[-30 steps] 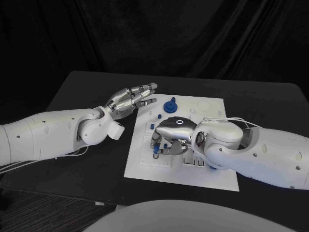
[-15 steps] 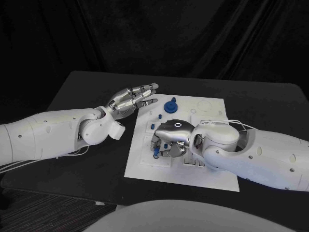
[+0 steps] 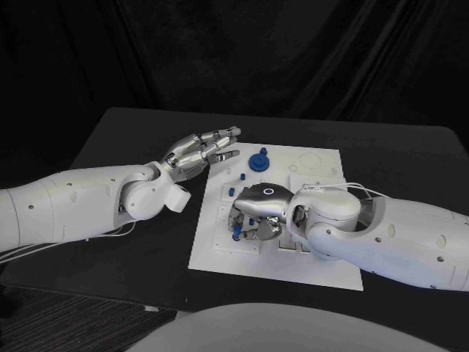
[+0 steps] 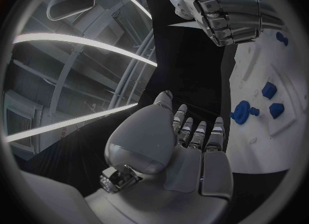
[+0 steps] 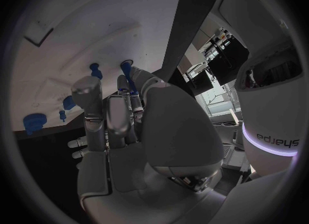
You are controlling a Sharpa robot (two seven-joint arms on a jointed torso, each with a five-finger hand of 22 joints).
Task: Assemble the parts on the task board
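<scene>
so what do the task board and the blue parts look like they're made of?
Task board: looks like matte white plastic, flat and even, with shallow recesses; could be painted.
Blue parts, e.g. the round one: probably moulded or printed plastic, uniform colour, little shine. Too small to be sure.

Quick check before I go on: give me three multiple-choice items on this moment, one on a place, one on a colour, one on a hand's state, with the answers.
1. Where is the right hand?
A. Over the task board
B. Off the table
C. Beside the left hand

2. What colour is the round part at the board's far edge?
A. Red
B. Blue
C. Green

3. The left hand is:
A. Holding a part
B. Open, holding nothing
C. Pressing the board

Answers: A, it hangs over the board's middle; B, it shows blue on white; B, its fingers lie spread, nothing in them.
</scene>
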